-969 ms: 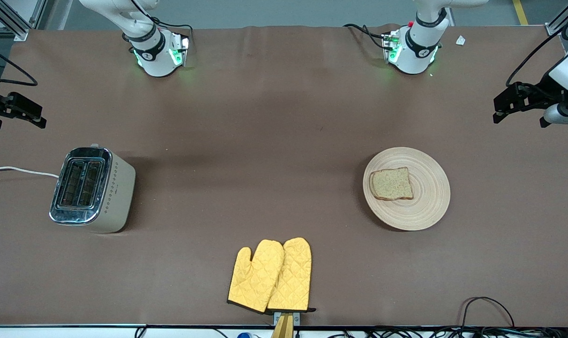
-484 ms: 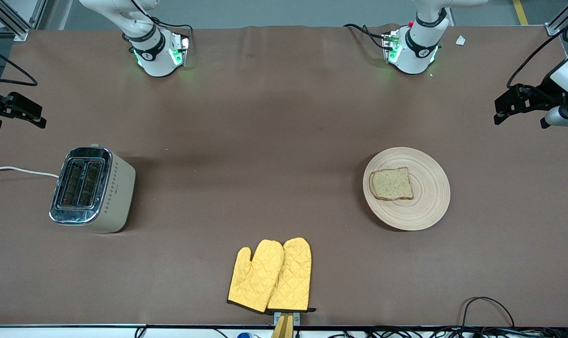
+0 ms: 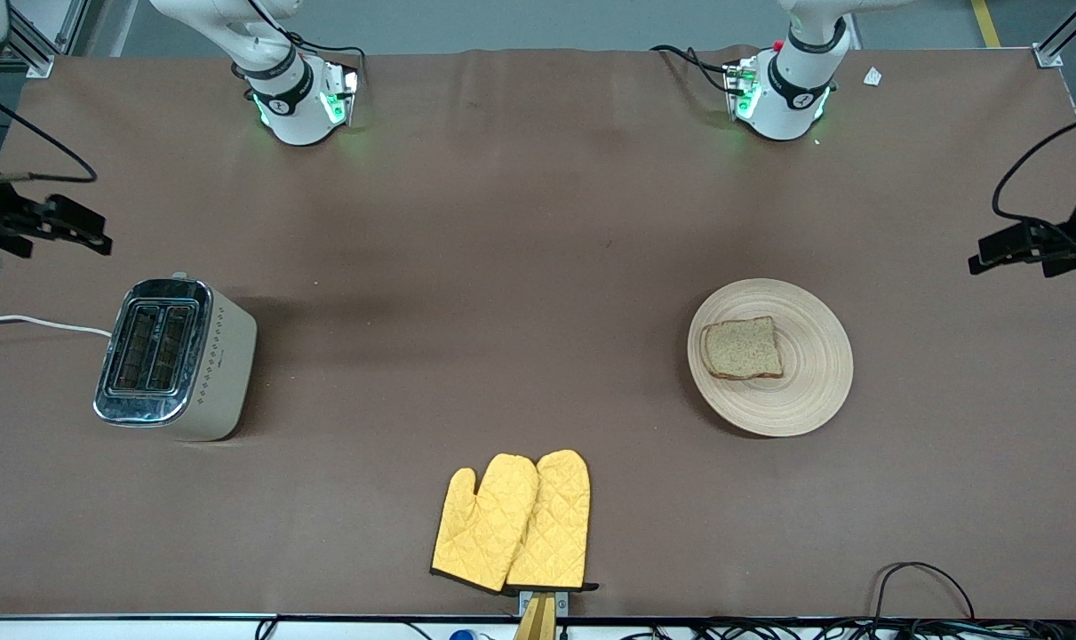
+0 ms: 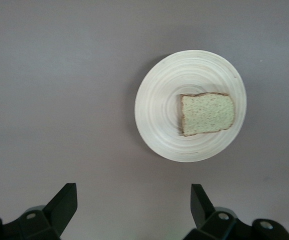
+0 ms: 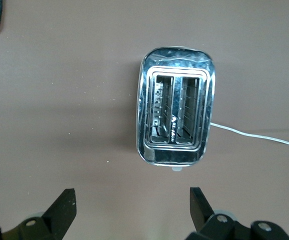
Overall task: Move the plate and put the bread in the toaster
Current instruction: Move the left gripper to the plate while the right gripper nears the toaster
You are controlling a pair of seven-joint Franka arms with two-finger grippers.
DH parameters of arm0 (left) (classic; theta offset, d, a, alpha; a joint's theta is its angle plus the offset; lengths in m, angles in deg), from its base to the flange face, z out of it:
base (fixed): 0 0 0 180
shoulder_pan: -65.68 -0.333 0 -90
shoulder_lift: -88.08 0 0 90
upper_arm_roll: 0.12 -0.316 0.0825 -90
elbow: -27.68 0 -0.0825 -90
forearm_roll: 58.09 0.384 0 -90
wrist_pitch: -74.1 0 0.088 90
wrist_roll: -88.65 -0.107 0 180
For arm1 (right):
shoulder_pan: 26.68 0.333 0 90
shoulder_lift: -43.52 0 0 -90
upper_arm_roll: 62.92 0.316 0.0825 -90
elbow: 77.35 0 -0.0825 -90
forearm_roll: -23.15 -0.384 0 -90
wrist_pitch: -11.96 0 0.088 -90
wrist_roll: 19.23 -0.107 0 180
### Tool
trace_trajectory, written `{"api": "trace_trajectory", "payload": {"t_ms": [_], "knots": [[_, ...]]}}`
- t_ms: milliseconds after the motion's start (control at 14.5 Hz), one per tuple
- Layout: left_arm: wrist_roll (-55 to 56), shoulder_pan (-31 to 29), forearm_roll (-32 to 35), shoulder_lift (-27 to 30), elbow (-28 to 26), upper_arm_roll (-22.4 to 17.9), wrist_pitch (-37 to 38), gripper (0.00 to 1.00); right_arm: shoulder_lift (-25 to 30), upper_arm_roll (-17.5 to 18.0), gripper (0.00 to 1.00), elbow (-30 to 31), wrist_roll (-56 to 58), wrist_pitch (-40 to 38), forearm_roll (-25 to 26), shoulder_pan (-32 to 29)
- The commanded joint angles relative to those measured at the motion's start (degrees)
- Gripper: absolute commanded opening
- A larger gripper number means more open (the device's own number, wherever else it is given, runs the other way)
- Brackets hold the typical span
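Note:
A light wooden plate [image 3: 804,391] lies toward the left arm's end of the table, with a brown bread slice [image 3: 741,348] flat on it. Both show in the left wrist view, the plate [image 4: 157,107] and the bread [image 4: 207,113]. The cream toaster [image 3: 178,358] with a chrome top stands toward the right arm's end; it also shows in the right wrist view [image 5: 175,120], slots empty. My left gripper [image 3: 991,255] hangs open and empty in the air at the table's end near the plate. My right gripper [image 3: 84,236] hangs open and empty above the table near the toaster.
A pair of yellow oven mitts [image 3: 513,523] lies at the table's front edge, midway between the ends. The toaster's white cord [image 3: 31,322] runs off the table's end. Loose cables [image 3: 920,578] lie at the front edge.
My left gripper has moved toward the table's end and lower in the front view. My right gripper has shifted slightly toward the toaster. Plate, bread and toaster have not moved.

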State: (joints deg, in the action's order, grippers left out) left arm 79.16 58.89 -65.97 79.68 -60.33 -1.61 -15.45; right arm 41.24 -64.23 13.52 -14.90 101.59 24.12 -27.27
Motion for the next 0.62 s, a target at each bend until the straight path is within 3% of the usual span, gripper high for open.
{"api": "trace_trajectory", "payload": {"t_ms": [0,415,553], "knots": [[-4.99,-4.96,-8.79,-6.78,1.44,0.26,0.95,1.0,0.69,-0.1,1.0,2.38,-0.63,1.25,-0.88,0.42],[-18.35,-8.67,-21.81,-21.63,1.61,0.26,0.25,1.0,-1.14,-0.01,1.0,2.47,-0.9,2.74,-1.32,1.29],[-24.41,-9.81,-24.53,-26.73,1.7,0.26,-1.41,1.0,-3.95,-0.1,1.0,4.39,-2.82,3.62,-10.32,0.95]]}}
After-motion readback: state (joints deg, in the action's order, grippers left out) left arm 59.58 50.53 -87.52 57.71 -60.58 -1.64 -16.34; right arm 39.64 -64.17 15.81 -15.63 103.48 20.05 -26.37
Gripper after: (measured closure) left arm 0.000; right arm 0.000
